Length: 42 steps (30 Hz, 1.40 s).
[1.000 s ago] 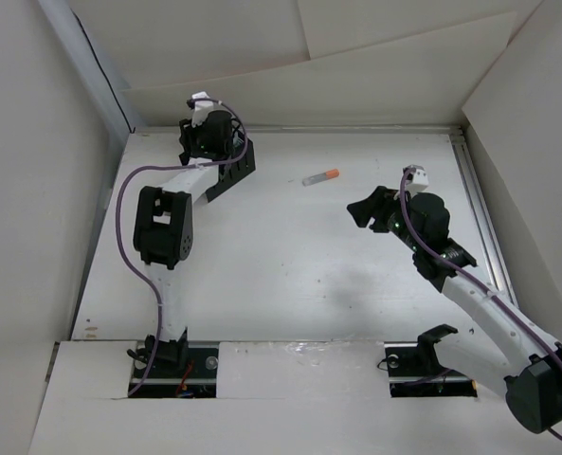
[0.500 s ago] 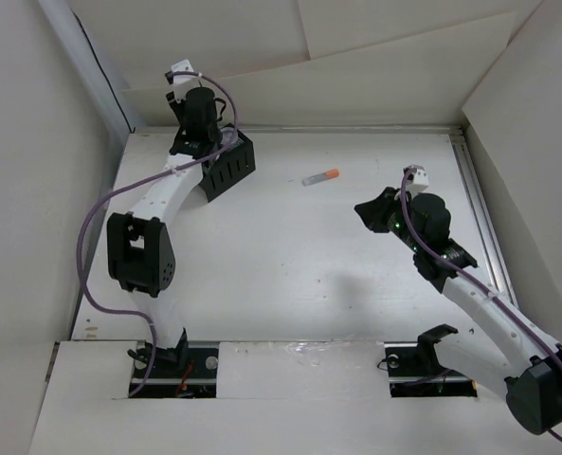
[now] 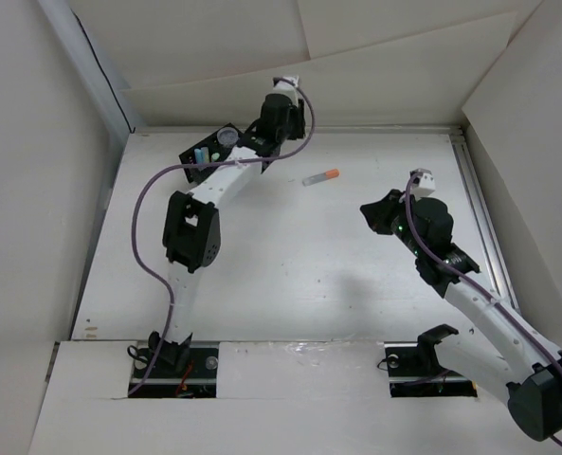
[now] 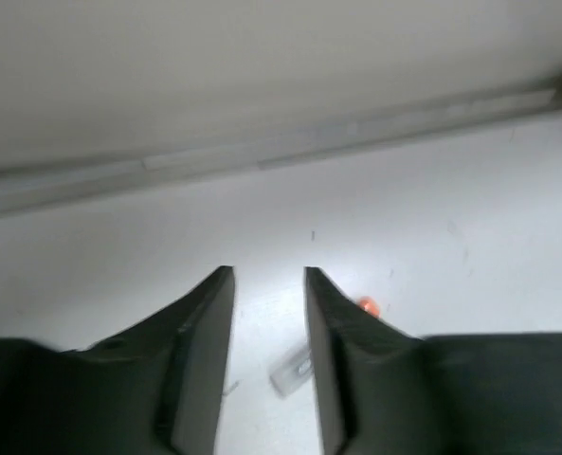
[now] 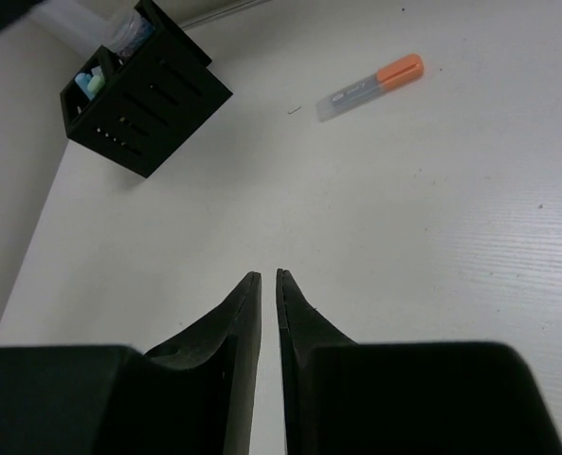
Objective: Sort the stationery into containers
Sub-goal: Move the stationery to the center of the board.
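The black organiser stands at the back left, also in the right wrist view. In it are a light blue stick, a pale green one beside it and a round pale roll. A grey stick with an orange tip lies alone on the table to its right. My left gripper hangs by the back wall between organiser and stick. Its jaws stand a little apart and empty, and the stick shows below them. My right gripper hovers right of centre, shut and empty.
White cardboard walls enclose the table on the left, back and right. A metal rail runs along the right edge. The left arm's elbow hangs over the left part of the table. Purple cables loop beside both arms.
The left arm swung from above the organiser to the right along the back wall, uncovering the organiser. The right gripper's jaws closed and it shifted slightly.
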Tool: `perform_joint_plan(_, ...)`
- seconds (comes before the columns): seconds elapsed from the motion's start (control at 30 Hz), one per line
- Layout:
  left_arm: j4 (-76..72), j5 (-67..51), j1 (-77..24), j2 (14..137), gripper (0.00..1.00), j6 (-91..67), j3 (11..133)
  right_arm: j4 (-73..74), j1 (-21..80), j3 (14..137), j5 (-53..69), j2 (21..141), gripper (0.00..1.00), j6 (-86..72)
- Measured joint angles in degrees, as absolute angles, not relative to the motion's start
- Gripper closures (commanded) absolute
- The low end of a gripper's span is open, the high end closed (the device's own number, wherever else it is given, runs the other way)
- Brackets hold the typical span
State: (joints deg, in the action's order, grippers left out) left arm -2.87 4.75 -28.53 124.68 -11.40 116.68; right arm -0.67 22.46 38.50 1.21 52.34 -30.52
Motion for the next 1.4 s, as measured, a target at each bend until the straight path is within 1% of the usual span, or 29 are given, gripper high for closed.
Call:
perform_joint_plan(0.07, -0.6, 2.8, -29.5, 128.6, 0.56, -10.2, 116.9, -0.6, 22.5, 38.5, 1.0, 52.4, 0.75, -30.5)
perform_joint_plan(0.1, 0.9, 2.1, -29.9, 130.5, 0.53, -9.2, 117.2, -0.6, 22.5, 38.5, 1.0, 52.4, 0.67, -30.5)
perform_joint_plan(0.13, 2.1, 1.7, -30.4, 132.4, 0.46, -8.1, 117.8, -0.6, 22.5, 38.5, 1.0, 52.4, 0.62, -30.6)
perform_joint_plan(0.2, 4.6, 0.4, -31.6, 136.1, 0.40, -5.8, 119.6, -0.6, 22.5, 38.5, 1.0, 52.4, 0.52, -30.7)
perform_joint_plan(0.27, 7.1, -0.4, -32.7, 139.2, 0.33, -4.0, 122.5, -0.6, 22.5, 38.5, 1.0, 52.4, 0.47, -30.7)
perform_joint_plan(0.3, 8.1, -0.9, -33.1, 140.9, 0.28, -3.1, 124.3, -0.6, 22.5, 38.5, 1.0, 52.4, 0.45, -30.7)
perform_joint_plan(0.33, 9.1, -1.2, -33.6, 142.2, 0.28, -2.2, 126.3, -0.6, 22.5, 38.5, 1.0, 52.4, 0.44, -30.7)
perform_joint_plan(0.37, 10.1, -1.7, -33.9, 143.4, 0.26, -1.2, 128.1, -0.6, 22.5, 38.5, 1.0, 52.4, 0.44, -30.7)
perform_joint_plan(0.43, 10.6, -2.3, -34.4, 144.8, 0.26, 0.0, 130.5, -0.6, 22.5, 38.5, 1.0, 52.4, 0.44, -30.7)
perform_joint_plan(0.6, 10.5, -3.1, -34.1, 145.1, 0.26, 2.0, 130.9, -0.6, 22.4, 38.5, 1.0, 52.4, 0.44, -30.7)
perform_joint_plan(0.63, 10.4, -3.3, -34.0, 145.3, 0.28, 2.3, 131.0, -0.6, 22.3, 38.5, 1.0, 52.4, 0.44, -30.7)
perform_joint_plan(0.77, 10.2, -4.1, -33.7, 147.5, 0.30, 3.2, 132.5, -0.6, 22.1, 38.5, 1.0, 52.4, 0.53, -30.7)
perform_joint_plan(0.83, 10.2, -4.5, -33.6, 148.5, 0.34, 3.5, 132.8, -0.6, 22.1, 38.5, 1.1, 52.4, 0.53, -30.7)
perform_joint_plan(0.87, 10.3, -4.8, -33.5, 149.1, 0.34, 3.6, 132.8, -0.6, 22.1, 38.5, 1.1, 52.4, 0.53, -30.7)
perform_joint_plan(0.93, 10.7, -5.5, -33.5, 149.9, 0.38, 3.6, 132.8, -0.6, 22.1, 38.5, 1.3, 52.4, 0.54, -30.7)
perform_joint_plan(0.97, 10.8, -5.7, -33.6, 150.1, 0.42, 3.7, 132.8, -0.6, 22.1, 38.5, 1.5, 52.4, 0.54, -30.7)
perform_joint_plan(1.07, 11.2, -6.7, -33.5, 150.5, 0.45, 3.7, 132.8, -0.6, 22.1, 38.5, 1.5, 52.6, 0.54, -30.7)
perform_joint_plan(1.23, 11.6, -7.8, -33.6, 150.5, 0.57, 3.6, 132.8, -0.6, 22.1, 38.5, 1.8, 52.6, 0.54, -30.7)
perform_joint_plan(1.27, 11.9, -7.8, -33.6, 150.5, 0.62, 3.6, 132.8, -0.5, 22.1, 38.5, 1.9, 52.6, 0.54, -30.7)
perform_joint_plan(1.3, 12.1, -7.8, -33.6, 150.5, 0.64, 3.5, 132.8, -0.6, 22.1, 38.5, 2.0, 52.6, 0.54, -30.7)
perform_joint_plan(1.37, 12.1, -7.7, -33.6, 150.5, 0.68, 3.3, 132.4, -0.5, 22.1, 38.5, 2.0, 52.6, 0.54, -30.7)
perform_joint_plan(1.4, 11.4, -7.6, -33.6, 150.2, 0.73, 3.2, 131.6, -0.5, 22.1, 38.5, 2.0, 52.6, 0.54, -30.7)
